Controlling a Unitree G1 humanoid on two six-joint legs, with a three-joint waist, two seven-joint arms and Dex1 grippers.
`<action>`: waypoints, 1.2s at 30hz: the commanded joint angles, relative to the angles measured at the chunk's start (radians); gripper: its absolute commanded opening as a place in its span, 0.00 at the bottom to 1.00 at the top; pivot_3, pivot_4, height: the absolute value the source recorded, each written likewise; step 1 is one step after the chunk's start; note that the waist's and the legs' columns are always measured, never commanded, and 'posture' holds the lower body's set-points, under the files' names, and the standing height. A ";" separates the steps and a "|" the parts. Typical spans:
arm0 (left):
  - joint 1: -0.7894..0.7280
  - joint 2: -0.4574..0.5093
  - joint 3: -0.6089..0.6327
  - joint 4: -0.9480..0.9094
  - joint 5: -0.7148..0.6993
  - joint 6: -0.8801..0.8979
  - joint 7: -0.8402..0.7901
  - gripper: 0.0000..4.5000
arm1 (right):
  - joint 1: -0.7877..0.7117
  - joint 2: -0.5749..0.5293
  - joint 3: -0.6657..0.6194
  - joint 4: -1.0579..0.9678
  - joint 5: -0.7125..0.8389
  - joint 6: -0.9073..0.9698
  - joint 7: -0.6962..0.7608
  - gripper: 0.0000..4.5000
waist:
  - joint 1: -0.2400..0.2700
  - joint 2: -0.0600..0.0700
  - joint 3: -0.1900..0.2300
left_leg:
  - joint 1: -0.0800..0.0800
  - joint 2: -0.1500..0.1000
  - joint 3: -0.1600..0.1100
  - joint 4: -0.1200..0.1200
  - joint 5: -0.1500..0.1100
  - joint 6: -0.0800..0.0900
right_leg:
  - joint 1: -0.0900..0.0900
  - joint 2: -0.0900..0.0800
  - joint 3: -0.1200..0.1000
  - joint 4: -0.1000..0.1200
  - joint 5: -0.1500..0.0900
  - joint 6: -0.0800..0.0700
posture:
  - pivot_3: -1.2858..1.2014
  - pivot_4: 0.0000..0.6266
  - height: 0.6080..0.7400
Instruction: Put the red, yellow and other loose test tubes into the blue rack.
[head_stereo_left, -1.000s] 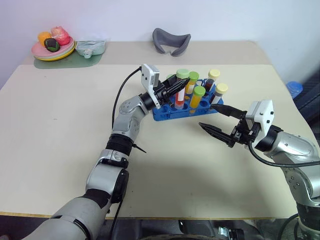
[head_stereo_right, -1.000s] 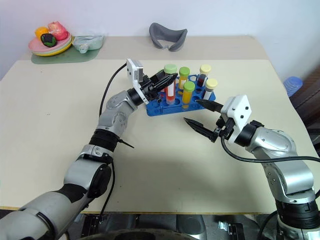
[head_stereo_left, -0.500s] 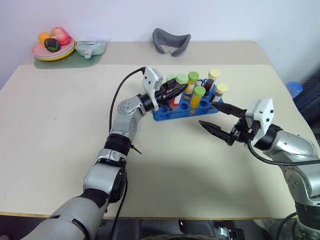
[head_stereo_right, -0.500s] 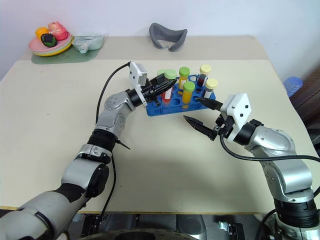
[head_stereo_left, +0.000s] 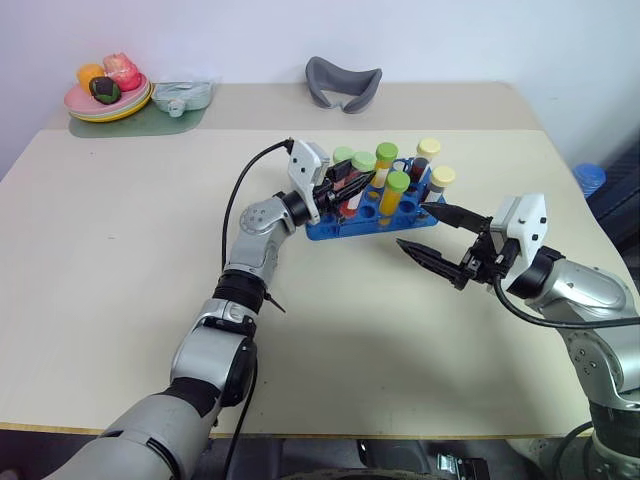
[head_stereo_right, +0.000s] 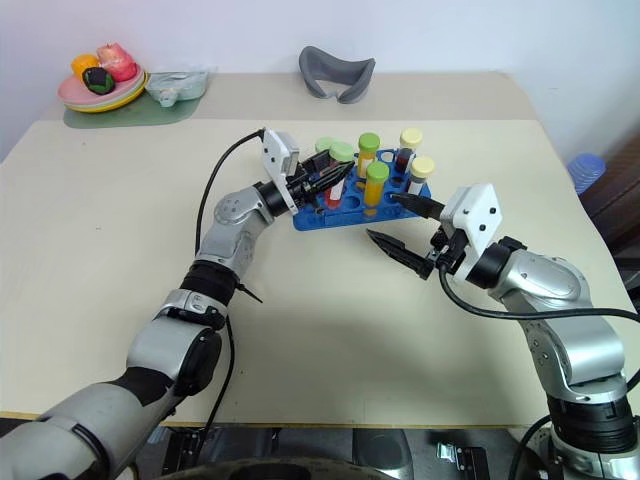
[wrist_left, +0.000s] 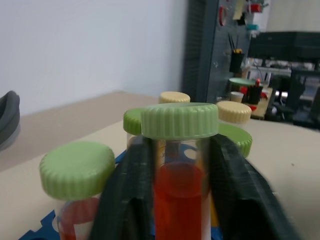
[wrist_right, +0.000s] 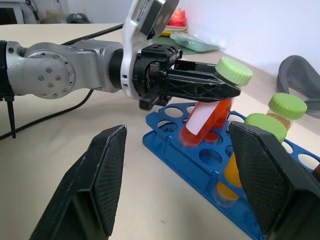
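red-filled test tube (wrist_right: 207, 116) with a green cap, sitting tilted in a front-row hole of the blue rack (head_stereo_left: 372, 208), cap end leaning away from upright, lower end already down in the hole. left gripper (head_stereo_left: 347, 184) reaching in from the rack's left end, one black finger (wrist_left: 124, 200) on either side of the tube just under the cap; fingers close against the glass, but cannot tell whether pinching or just letting go. long axis of the tube running up and toward the rack's far side, roughly crossing the line of the fingers. judged as the seating step: tube most of the way home, needing to be stood straight and released.

right gripper (head_stereo_left: 432, 238) hovering just off the rack's right front corner, fingers spread wide with nothing between them, well apart from the tilted tube. left arm clearly the nearer one for finishing the placement.

other capped tubes standing upright in the rack: green-capped ones holding orange and yellow liquid, pale yellow-capped ones toward the rack's right end. no loose tube visible beside the rack.
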 joint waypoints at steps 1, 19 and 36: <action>0.009 -0.012 0.018 -0.048 -0.023 0.009 0.024 0.83 | 0.006 0.004 -0.021 -0.033 0.013 -0.020 0.006 0.73 | 0.001 0.000 0.000 | 0.000 0.000 0.000 0.000 0.000 0.000 | 0.000 0.000 0.000 0.000 0.000 0.000 | 0.52 0.24 1.00; 0.461 0.359 0.072 -0.877 -0.239 0.529 -0.025 0.93 | 0.302 0.037 -0.163 -0.158 0.062 0.020 -0.070 0.73 | 0.000 0.001 0.000 | 0.001 0.001 -0.001 -0.001 0.000 0.000 | 0.000 0.000 0.000 0.001 0.000 0.000 | 0.52 0.24 1.00; 0.751 0.660 0.222 -1.172 -0.429 0.712 -0.094 0.93 | 0.640 0.138 -0.386 0.007 0.027 -0.216 0.056 0.73 | -0.001 0.001 -0.001 | 0.004 0.001 0.000 -0.001 0.000 0.000 | 0.004 0.000 0.000 0.000 0.000 -0.001 | 0.52 0.24 1.00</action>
